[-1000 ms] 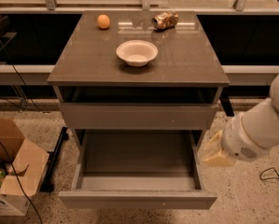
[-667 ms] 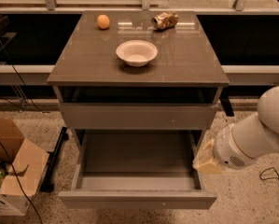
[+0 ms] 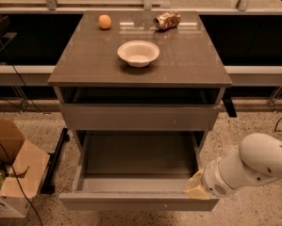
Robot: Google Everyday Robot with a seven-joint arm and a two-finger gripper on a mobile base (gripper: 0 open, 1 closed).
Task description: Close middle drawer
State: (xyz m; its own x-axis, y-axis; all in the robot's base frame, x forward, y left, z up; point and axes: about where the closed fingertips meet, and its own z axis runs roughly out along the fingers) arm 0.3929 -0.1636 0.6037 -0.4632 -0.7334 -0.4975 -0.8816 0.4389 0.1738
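White rounded arm (image 3: 256, 164), dark screw dots, yellowish claw (image 3: 195, 187) by middle drawer (image 3: 131, 202) front-right corner

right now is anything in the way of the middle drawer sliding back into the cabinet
Nothing visible does. The middle drawer has a bare tray, and the gripper is at its front right corner, by the front panel.

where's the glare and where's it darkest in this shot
Camera view: pale glare streaks lie on the glossy cabinet top behind the white bowl, beside the crushed can; the slot under the top is in the deepest shadow; the middle drawer is dim but readable; the tool, at the drawer's front right corner, is lit.
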